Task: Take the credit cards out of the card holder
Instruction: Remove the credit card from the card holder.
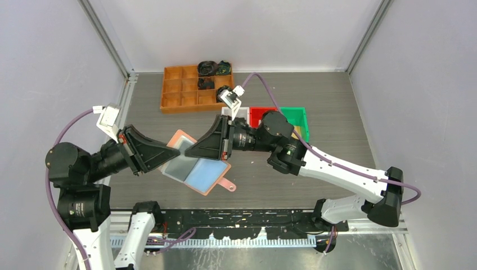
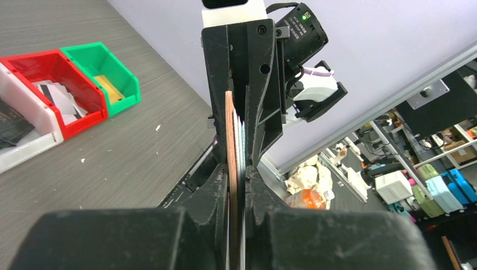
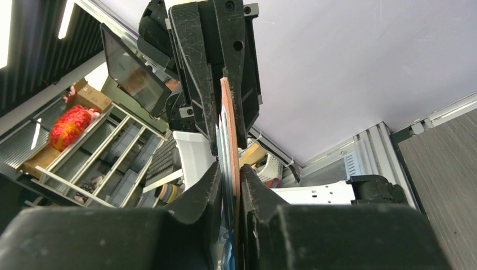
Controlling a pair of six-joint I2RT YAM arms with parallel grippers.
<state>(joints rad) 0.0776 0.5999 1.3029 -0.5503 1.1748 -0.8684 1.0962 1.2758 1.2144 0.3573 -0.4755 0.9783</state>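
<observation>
Closest to me, both arms reach in from the near edge and meet over the front half of the table [image 1: 337, 107]. The left gripper [image 1: 171, 153] has its jaws pressed together on the left side of the card holder [image 1: 202, 171]. Its wrist view shows the salmon cover edge-on, running straight up from between the fingers. The right gripper [image 1: 194, 151] comes in from the other side, its tips close to the left's, and pinches the same cover. In its own wrist view the leather and a few pale blue layers sit in the narrow gap between its fingers. Whether it has a card as well as the cover, I cannot tell.

I read the pairing this way: one side anchors the holder so the other can pull without dragging the whole thing along. The holder lies open between them, apparently lifted off the tabletop, with the light blue pocket facing up and the strap tab [image 1: 226, 184] pointing toward me. The greyish panel beside the blue could be a card or a clear pocket.

Further back and to the right, the white bin [image 2: 22, 149], red bin [image 2: 84, 115] and green bin [image 2: 121, 93] stand touching in a row. The things inside them I take for a dark packet, whitish scraps and a yellow block. Farthest off is the orange tray [image 1: 185, 107], with dark coils in a few compartments.
</observation>
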